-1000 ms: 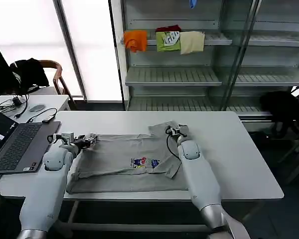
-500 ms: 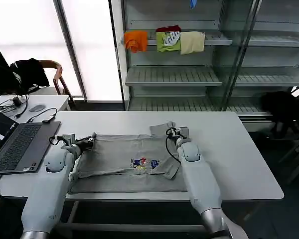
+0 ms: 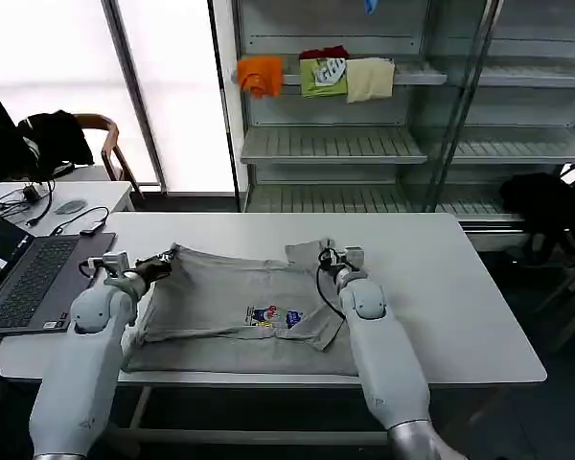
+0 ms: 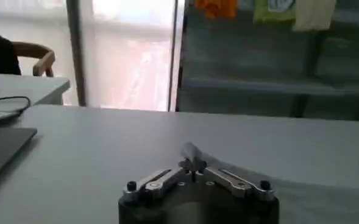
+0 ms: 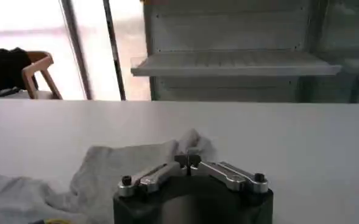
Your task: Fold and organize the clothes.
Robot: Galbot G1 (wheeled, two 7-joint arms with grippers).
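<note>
One light grey shirt [image 3: 244, 307] lies on one white table [image 3: 460, 297], with two grippers, left [image 3: 159, 263] and right [image 3: 328, 255]. Three folded garments, orange [image 3: 261, 75], green [image 3: 324, 77] and beige [image 3: 370, 80], occupy the shelf. One laptop [image 3: 24, 283] sits alongside.

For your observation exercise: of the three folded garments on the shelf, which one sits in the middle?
The green garment, with white lettering, sits between the orange garment and the beige garment.

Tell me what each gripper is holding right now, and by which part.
Both hold the grey shirt. The left gripper is shut on its far left corner; the right gripper is shut on the bunched fabric at its far right corner.
</note>
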